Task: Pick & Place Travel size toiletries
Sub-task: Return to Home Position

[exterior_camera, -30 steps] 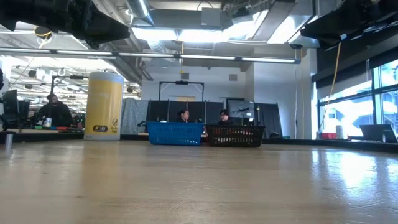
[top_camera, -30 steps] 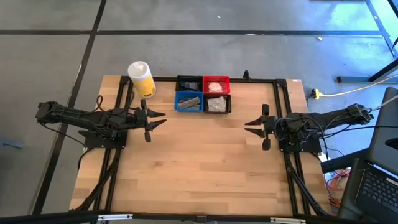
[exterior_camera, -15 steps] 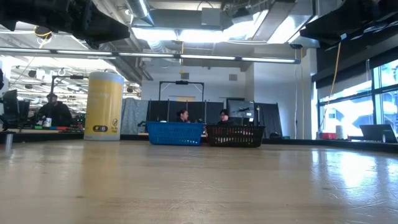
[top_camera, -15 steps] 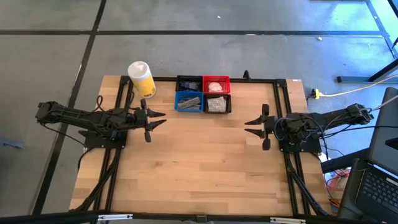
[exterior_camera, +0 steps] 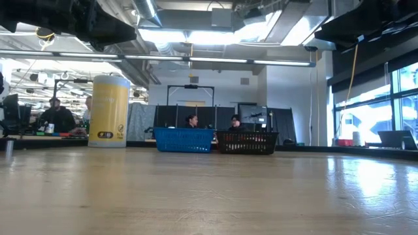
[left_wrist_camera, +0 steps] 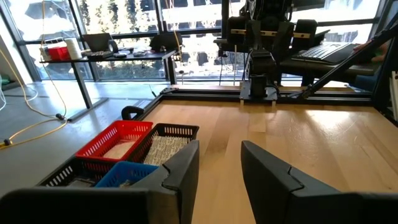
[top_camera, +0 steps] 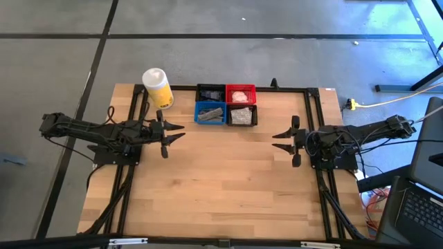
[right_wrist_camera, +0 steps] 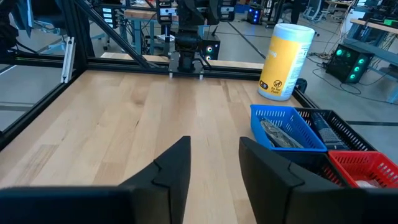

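Note:
The travel size toiletries lie in four small bins at the table's far middle. Dark tubes fill the blue bin (top_camera: pixel 210 113) and the black bin (top_camera: pixel 210 92) behind it. A white wad lies in the red bin (top_camera: pixel 240 93), and clear crinkly packets in the second black bin (top_camera: pixel 241 115). My left gripper (top_camera: pixel 181 131) (left_wrist_camera: pixel 221 149) hovers open above the table, left of the bins, pointing toward the right edge. My right gripper (top_camera: pixel 275 140) (right_wrist_camera: pixel 214 146) hovers open, right of the bins, pointing toward the left edge. Nothing sits between either pair of fingers.
A tall yellow container with a white top (top_camera: pixel 158 87) stands at the far left, beside the bins. A black frame (top_camera: pixel 304 88) runs along the table's far edge and down both sides. Bare wood (top_camera: pixel 221 180) spreads between the arms and toward the near edge.

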Motion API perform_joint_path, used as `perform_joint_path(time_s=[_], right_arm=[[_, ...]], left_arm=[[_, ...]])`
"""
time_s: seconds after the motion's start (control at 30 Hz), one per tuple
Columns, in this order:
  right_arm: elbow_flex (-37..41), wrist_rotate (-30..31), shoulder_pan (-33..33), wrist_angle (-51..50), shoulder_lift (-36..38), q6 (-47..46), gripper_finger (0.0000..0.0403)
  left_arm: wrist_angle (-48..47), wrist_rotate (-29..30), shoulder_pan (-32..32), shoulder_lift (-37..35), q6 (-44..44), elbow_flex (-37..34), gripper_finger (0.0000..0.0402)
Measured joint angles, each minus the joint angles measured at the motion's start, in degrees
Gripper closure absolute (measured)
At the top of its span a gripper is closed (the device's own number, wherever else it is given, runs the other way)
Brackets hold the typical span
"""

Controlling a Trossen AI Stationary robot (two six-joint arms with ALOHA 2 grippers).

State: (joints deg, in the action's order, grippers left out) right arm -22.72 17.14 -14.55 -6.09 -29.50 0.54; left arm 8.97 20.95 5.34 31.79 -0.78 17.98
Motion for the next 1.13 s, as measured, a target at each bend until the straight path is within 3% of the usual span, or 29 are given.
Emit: perform_joint_path(time_s=[1.13], right_arm=[[0.0,0.0,-0.02,0.0,0.0,0.0,0.0312]], left_arm=[[0.0,0.0,0.02,0.01,0.0,0.0,0.0288]])
